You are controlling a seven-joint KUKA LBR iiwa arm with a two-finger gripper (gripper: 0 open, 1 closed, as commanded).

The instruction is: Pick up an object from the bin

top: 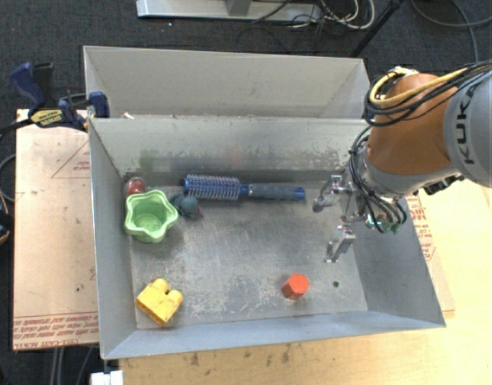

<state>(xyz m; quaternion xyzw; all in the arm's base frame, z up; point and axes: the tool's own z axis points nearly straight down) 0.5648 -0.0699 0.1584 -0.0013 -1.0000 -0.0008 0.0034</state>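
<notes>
Grey metal bin (109, 239) holds a few loose things, well spread out. Nearest the front wall, in the front left corner, is a yellow block (159, 301). A small red block (294, 286) lies right of centre on the bin floor. Above and to the right of the red block, the tool (324, 231) hangs over the right part of the floor, with its two metal fingers (336, 247) spread wide and nothing between them. The red block is the thing closest to the tool, near its front finger but apart from it, not between the fingers. Further back on the left, a green flower-shaped cup (151, 215) stands upright, mouth up. A small dark ball (189, 206) sits just beside it. A blue hairbrush (241, 189) lies along the back wall, handle pointing right. A small reddish ball (135, 186) sits in the back left corner.
</notes>
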